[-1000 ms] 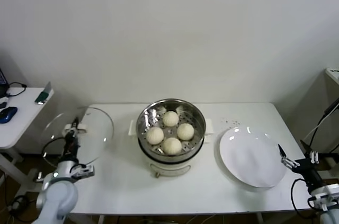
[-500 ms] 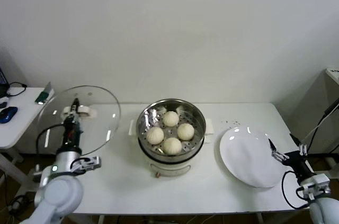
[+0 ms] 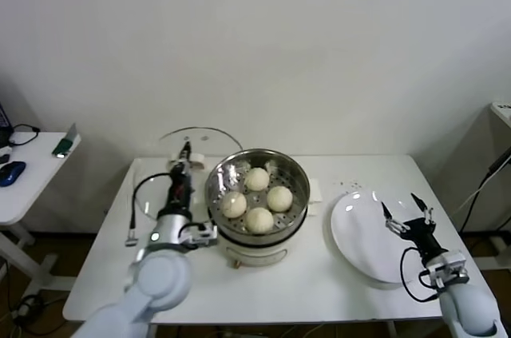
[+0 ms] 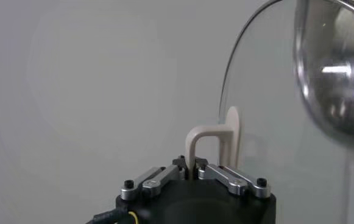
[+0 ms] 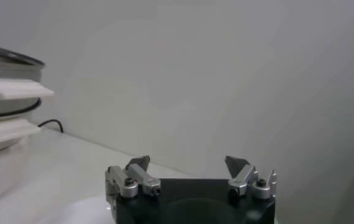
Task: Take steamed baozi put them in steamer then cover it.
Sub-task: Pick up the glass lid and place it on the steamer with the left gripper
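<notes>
The steamer (image 3: 257, 196), a shiny steel pot on a white base, stands mid-table with several cream-white steamed baozi (image 3: 257, 179) on its perforated floor. My left gripper (image 3: 186, 156) is shut on the cream handle (image 4: 210, 141) of the clear glass cover (image 3: 164, 174). It holds the cover tilted on edge, in the air just left of the steamer's rim. In the left wrist view the glass (image 4: 268, 122) stands beside the steamer's steel wall (image 4: 335, 73). My right gripper (image 3: 406, 212) hangs open and empty over the white plate (image 3: 363, 238).
A black cable (image 3: 136, 208) loops in the air from my left arm. A side table at the far left carries a blue mouse (image 3: 11, 172) and a small green object (image 3: 64, 146). The right wrist view shows the steamer's white side handle (image 5: 12, 91).
My left arm has carried the cover from beyond the table's left edge rightward to the steamer's side. The right gripper has moved left over the plate, still open.
</notes>
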You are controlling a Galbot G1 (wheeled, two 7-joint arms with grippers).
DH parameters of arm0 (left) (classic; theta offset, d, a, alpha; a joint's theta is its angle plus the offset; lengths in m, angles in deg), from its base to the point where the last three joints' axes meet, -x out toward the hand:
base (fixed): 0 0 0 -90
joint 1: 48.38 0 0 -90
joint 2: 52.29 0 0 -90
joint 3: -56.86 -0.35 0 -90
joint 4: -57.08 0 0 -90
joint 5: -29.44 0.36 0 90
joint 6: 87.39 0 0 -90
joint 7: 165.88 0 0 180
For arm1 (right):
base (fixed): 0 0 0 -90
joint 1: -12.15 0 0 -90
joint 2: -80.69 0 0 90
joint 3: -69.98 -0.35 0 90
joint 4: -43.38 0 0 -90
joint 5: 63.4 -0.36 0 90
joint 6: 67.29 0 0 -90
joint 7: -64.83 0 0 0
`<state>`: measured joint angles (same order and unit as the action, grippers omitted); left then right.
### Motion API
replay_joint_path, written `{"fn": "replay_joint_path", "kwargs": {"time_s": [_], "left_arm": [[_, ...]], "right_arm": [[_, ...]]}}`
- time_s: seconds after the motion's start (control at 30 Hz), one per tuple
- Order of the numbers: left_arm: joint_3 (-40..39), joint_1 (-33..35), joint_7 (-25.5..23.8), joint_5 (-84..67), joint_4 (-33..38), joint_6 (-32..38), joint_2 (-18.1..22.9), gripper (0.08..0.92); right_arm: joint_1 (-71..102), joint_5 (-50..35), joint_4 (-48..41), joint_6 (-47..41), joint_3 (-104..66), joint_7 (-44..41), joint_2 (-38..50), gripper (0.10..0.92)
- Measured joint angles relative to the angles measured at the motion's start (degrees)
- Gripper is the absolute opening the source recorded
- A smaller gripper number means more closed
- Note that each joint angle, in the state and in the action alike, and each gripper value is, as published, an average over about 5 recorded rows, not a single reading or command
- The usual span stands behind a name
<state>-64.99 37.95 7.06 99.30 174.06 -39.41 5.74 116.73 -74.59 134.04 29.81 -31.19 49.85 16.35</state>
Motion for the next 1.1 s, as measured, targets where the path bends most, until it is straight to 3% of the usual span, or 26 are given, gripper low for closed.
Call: {"fn": "replay_joint_path", "kwargs": {"time_s": [0.33,0.6,1.1], "left_arm": [[-6.7,-6.2,-4.3,5.1,-7.9,-0.2,10.2,0.152],[-9.2,-7.4,-6.7,8.6,-12.9,-0.2,17.5,0.152],[-10.9,-8.0,-10.5,13.5,-15.9,-0.2,21.8,0.152]], "right_arm": [[-1.1,0.8,-0.7,0.1,0.6,-0.2,-0.4,0.823],[-1.1,1.1,-1.4,0.5,0.0,-0.5,-0.6,0.823],[-1.3,1.4,-2.4,1.0,-1.1,-0.9,-0.8,0.823]]}}
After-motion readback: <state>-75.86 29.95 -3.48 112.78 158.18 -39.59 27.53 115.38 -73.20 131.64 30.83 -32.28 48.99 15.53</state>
